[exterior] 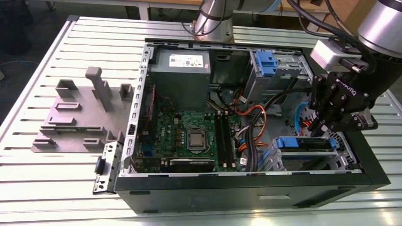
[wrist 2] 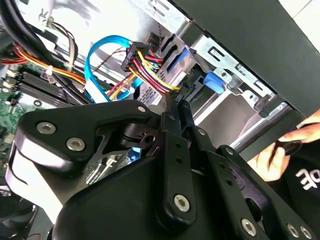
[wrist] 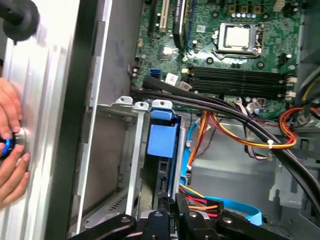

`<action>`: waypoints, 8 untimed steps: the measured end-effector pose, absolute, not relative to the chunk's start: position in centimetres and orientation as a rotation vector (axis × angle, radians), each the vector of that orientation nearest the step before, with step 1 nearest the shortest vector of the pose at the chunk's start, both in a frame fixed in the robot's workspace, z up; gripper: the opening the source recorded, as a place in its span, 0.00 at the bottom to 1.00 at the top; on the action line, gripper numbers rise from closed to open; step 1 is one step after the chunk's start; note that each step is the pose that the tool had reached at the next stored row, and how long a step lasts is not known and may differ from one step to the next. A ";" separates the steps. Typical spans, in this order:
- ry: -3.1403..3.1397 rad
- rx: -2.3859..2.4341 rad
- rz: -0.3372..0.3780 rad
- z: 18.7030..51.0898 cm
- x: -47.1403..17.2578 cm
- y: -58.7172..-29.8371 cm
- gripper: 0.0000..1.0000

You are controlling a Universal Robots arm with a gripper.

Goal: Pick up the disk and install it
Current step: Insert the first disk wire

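Your end effector [exterior: 328,123] hangs over the case's right side, its fingers pinched narrow on the disk [wrist: 164,172], which stands edge-up in the drive bay. Treat the disk as stiff, fairly heavy and shock-sensitive; hold it by the blue rails.

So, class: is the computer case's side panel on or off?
Off. The exterior view looks straight into the computer case: the motherboard, cables and blue drive carrier lie exposed, with the gripper inside.

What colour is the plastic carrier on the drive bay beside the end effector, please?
Blue; the carrier shows best in the first wrist view, just beyond the end effector.
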State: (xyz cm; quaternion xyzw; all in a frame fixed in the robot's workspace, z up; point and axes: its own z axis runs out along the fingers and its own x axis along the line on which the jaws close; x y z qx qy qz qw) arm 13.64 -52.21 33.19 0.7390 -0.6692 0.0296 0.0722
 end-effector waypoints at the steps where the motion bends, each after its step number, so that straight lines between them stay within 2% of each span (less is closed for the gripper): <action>1: -2.016 2.222 0.082 33.2 13.6 -52.2 0.17; 8: -2.087 2.162 0.068 33.2 13.6 -52.3 0.17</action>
